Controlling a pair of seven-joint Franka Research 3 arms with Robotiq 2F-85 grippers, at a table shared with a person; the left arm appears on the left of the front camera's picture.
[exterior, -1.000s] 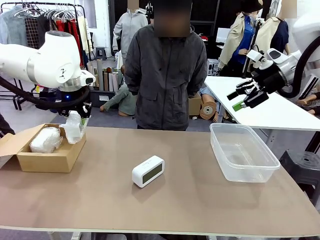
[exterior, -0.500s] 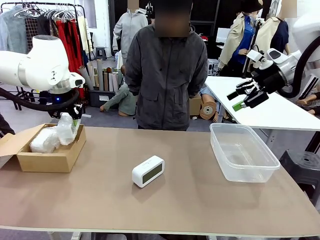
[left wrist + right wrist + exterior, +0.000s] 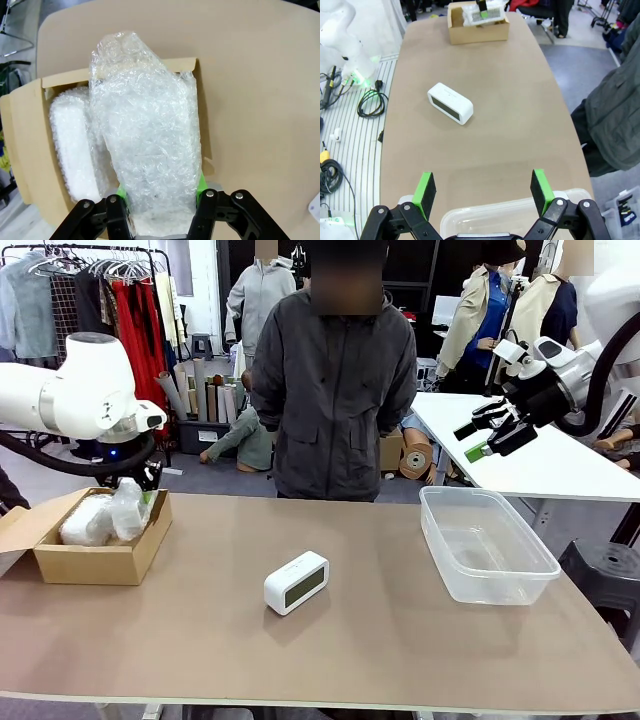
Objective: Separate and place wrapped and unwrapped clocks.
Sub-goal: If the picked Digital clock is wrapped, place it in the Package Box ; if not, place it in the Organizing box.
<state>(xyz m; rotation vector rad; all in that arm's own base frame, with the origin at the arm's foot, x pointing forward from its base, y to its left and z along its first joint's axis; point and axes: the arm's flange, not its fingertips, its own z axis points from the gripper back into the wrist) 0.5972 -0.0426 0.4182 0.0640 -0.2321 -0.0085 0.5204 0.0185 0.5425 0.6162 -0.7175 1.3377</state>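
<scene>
Between the left gripper's [image 3: 161,197] green pads sits one end of a wrapped clock [image 3: 150,140], clamped on both sides. The rest of it reaches away from the fingers, over the open cardboard box [image 3: 25,130]. Just beside it, to one side of the gripper, a second wrapped clock [image 3: 75,145] lies inside the box.

Directly below the right gripper [image 3: 482,187] is the rim of a clear tub [image 3: 495,212]. This gripper's jaws are spread wide with nothing between them. Ahead of its fingers, well apart from them, the bare clock [image 3: 450,103] lies alone on the table, and the box stands farther off beyond it.

The task looks about halfway done. One wrapped clock is already in the box, and the other is at the box but not yet let go. The bare clock is untouched and the tub holds nothing, so that clock probably belongs there.

The front view adds what the wrist views lack. It shows the left gripper [image 3: 140,485] low over the box [image 3: 90,565], with the held clock's [image 3: 128,512] lower end dipping behind the box wall. It also shows the right gripper [image 3: 490,435] raised well above the tub [image 3: 500,580], and a person standing at the far side. The pads' grip on the wrap is plain in the left wrist view alone.
</scene>
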